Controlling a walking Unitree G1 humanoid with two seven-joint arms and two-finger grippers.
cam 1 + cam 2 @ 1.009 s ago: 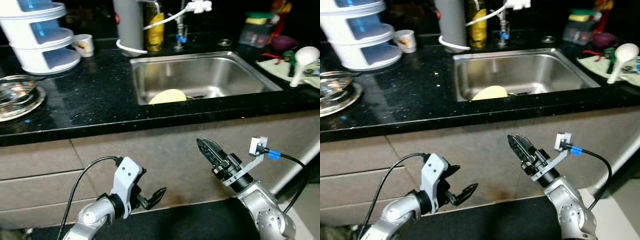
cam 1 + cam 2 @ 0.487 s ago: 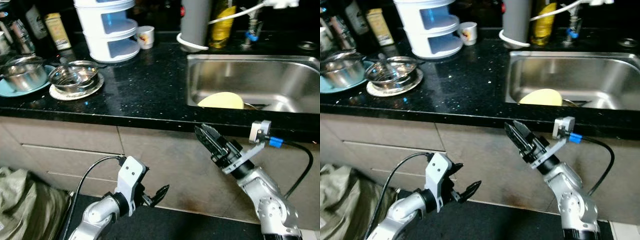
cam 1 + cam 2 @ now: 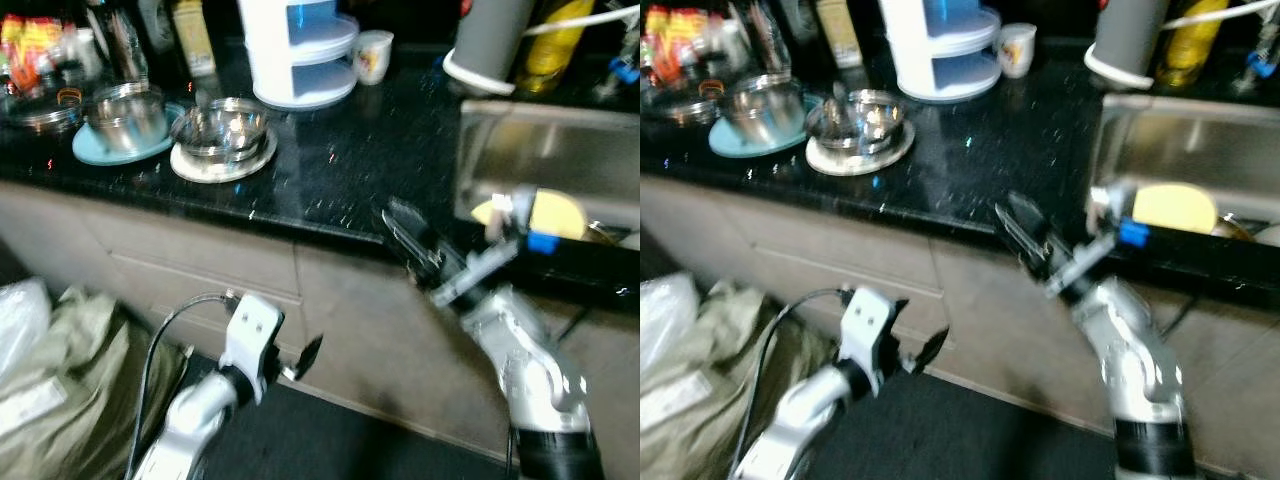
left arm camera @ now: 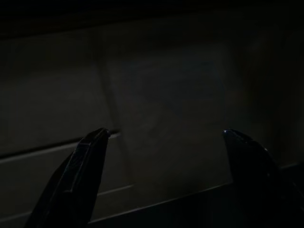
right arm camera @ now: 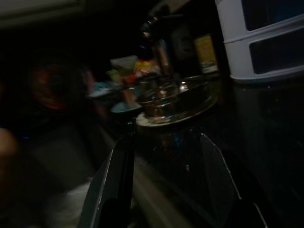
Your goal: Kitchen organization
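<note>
My right gripper [image 3: 402, 235] is raised in front of the black counter's [image 3: 350, 150] front edge, open and holding nothing; its wrist view looks along the counter toward a steel bowl on a white plate [image 5: 173, 102]. That same bowl [image 3: 220, 130] stands on the counter, left of the gripper. Another steel bowl sits on a blue plate [image 3: 122, 118] further left. A yellow plate [image 3: 548, 210] lies in the sink [image 3: 560, 140]. My left gripper [image 3: 300, 358] hangs low in front of the cabinet drawers, open and empty; its dark wrist view faces the drawer fronts [image 4: 156, 109].
A white tiered rack [image 3: 300, 45], a small mug [image 3: 372, 55] and a grey cylinder [image 3: 490, 40] stand at the back of the counter. Bottles and jars [image 3: 60, 50] crowd the far left. A greenish bag [image 3: 70, 380] lies on the floor at the left.
The whole view has swung left and is blurred: the sink slid to the right edge and the bowls moved toward the centre. My right gripper is higher, up at the counter edge.
</note>
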